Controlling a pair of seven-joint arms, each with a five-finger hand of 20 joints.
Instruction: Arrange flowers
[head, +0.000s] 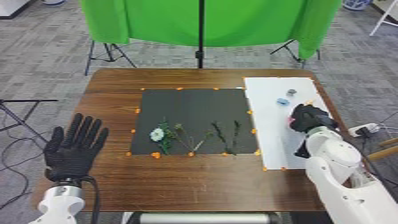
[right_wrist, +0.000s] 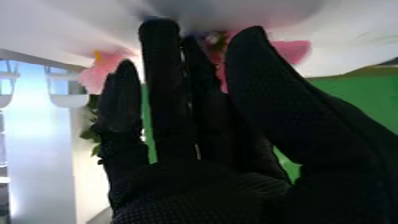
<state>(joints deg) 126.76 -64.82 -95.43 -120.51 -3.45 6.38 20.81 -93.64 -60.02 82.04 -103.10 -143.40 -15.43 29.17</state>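
My right hand (head: 311, 119) is low over the white sheet (head: 277, 137), with a bit of pink (head: 290, 119) beside it. In the right wrist view the fingers of my right hand (right_wrist: 200, 125) are fairly straight; one pink flower (right_wrist: 102, 70) is beside them and another pink flower (right_wrist: 290, 51) is partly hidden behind the fingers and thumb. Whether they touch it, I cannot tell. A white flower (head: 157, 134) lies on the black mat (head: 191, 107), along with several thin stems (head: 235, 134). My left hand (head: 75, 152) is open, palm down at the table's left side.
Small blue (head: 282, 101) and grey (head: 291, 92) objects sit on the white sheet's far part. Orange markers (head: 156, 155) line the mat's edges. A green cloth (head: 151, 22) hangs on a stand (head: 201, 54) behind the brown table (head: 204, 182).
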